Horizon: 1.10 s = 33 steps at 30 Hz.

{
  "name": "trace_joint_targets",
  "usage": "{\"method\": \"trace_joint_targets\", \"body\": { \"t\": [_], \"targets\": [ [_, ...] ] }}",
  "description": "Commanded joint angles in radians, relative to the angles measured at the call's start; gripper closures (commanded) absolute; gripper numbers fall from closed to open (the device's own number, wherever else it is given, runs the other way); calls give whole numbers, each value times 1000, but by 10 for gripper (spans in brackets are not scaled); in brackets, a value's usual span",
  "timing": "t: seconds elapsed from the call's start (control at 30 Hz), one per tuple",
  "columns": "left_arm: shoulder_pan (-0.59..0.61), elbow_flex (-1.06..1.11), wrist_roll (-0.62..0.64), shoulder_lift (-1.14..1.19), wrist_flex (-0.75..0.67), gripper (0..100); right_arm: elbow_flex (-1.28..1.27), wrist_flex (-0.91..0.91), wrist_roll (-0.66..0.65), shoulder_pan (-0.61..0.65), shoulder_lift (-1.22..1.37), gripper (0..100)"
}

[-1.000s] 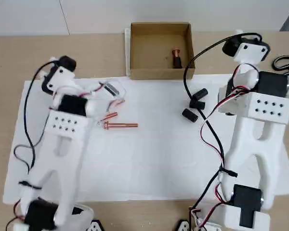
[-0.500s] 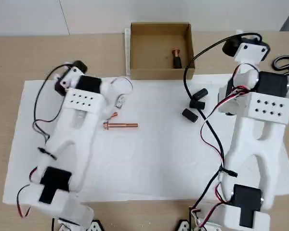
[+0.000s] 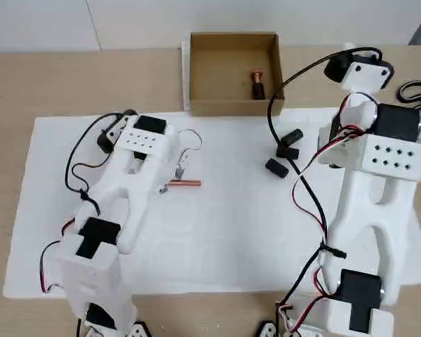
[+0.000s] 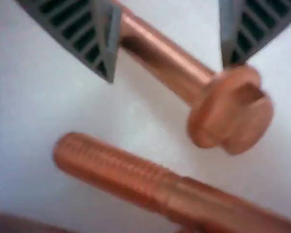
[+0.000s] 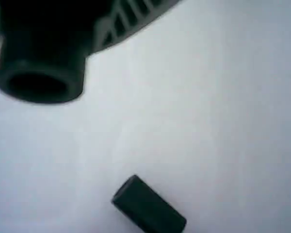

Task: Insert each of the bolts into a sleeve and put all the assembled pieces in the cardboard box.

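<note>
On white paper [image 3: 224,232] over the tan wooden table [image 3: 56,77], the left gripper [image 4: 167,63] stands parted astride a smooth copper bolt [image 4: 230,114] at left; the right gripper's [image 5: 53,43] grip by the black sleeves [image 3: 276,168] cannot be told.

The middle of the white sheet [image 3: 224,232], between the two arms, is being left open. Its far edge is being blocked by the cardboard box [image 3: 233,105]. Towards its right edge, room is being narrowed by three black sleeves [image 3: 276,168] and a looping cable [image 3: 295,70]. Towards its left edge, a copper bolt [image 3: 188,183] is being straddled by the parted left gripper [image 3: 182,170].
</note>
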<state>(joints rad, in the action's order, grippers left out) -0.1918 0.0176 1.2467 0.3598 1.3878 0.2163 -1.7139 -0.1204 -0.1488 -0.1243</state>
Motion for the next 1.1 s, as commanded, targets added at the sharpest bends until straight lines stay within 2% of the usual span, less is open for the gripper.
{"method": "trace_joint_targets", "body": {
  "t": [0.0,0.13,0.3,0.63,0.73,0.87,1.07],
  "targets": [
    [0,-24,9,-6,-21,866,3,-10,14,4,-54,995],
    [0,-24,8,-5,-20,870,3,-10,14,2,-51,995],
    [0,-24,8,-5,-20,988,3,-10,14,2,-50,995],
    [-8,10,-6,-5,-14,971,3,-10,14,1,-50,995],
    [-8,8,-97,-15,12,975,3,-10,14,1,-50,995],
    [-5,-35,-224,-41,153,975,3,-10,14,1,-48,995],
    [-6,-42,-554,-107,281,975,3,-10,14,4,-48,995]
  ]
}}
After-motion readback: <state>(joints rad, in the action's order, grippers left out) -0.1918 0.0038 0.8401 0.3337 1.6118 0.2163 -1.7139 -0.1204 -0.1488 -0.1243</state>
